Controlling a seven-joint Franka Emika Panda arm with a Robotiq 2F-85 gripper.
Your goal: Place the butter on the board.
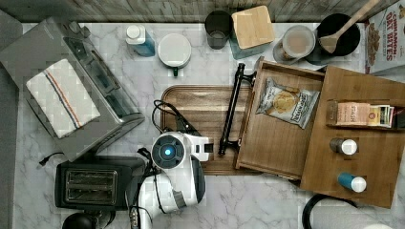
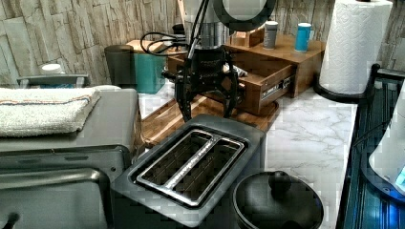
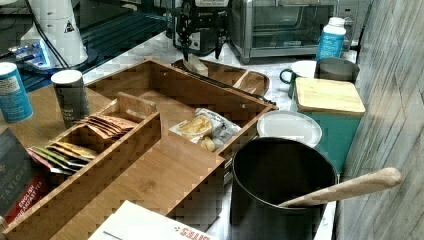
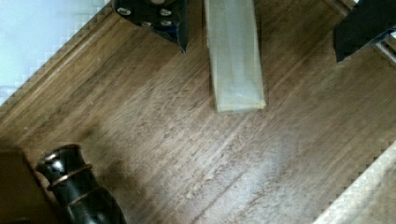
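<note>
Even, diffuse indoor lighting; shadows soft. Blocky compression artefacts mark the pale marble worktop (image 1: 267, 200). Wrist view: soft focus, faint bright sheen on the board (image 4: 280, 154), dark blurred fingers (image 4: 161, 18).

Kitchen: white marble worktop (image 1: 267, 200), black two-slot toaster (image 2: 191, 167), silver toaster oven (image 1: 71, 90), white paper-towel roll (image 2: 353, 45).

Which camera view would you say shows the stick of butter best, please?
The wrist view: the butter lies flat on the board, between the open fingers of the gripper. In the right view it is a small pale block under the gripper. In the top view the arm covers that spot, and in the left view I cannot make it out.
</note>
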